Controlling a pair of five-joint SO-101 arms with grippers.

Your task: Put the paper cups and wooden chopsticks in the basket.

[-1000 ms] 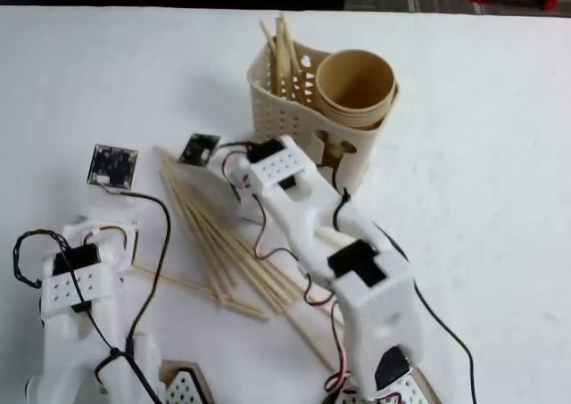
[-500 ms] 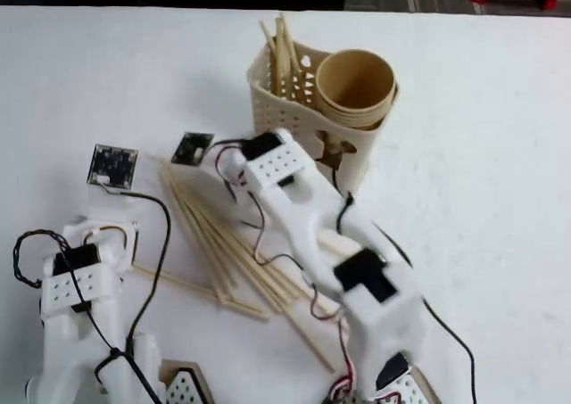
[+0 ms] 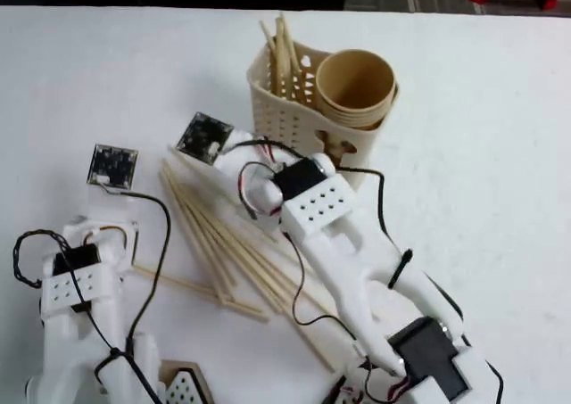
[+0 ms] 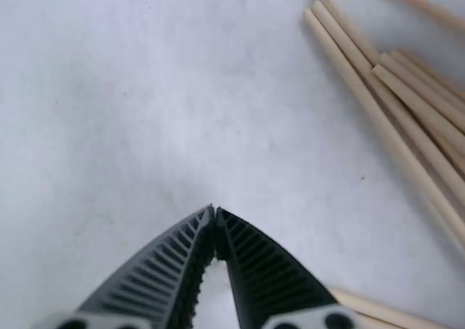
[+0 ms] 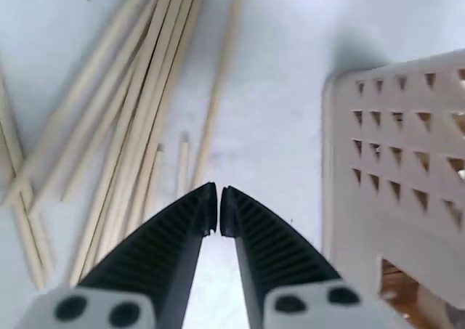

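Beside basket (image 3: 277, 110), right jaws closed, empty; left jaws likewise, near chopsticks (image 3: 210, 234).

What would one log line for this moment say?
left gripper: shut, empty, over table | right gripper: shut, empty, beside basket | paper cups: in basket | chopsticks: some in basket, many loose on table

White table (image 3: 482, 154) bears loose chopsticks (image 3: 202, 229) and basket (image 3: 275, 119).

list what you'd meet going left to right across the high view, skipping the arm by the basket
left arm → loose chopsticks on the table → basket → paper cups in its right side
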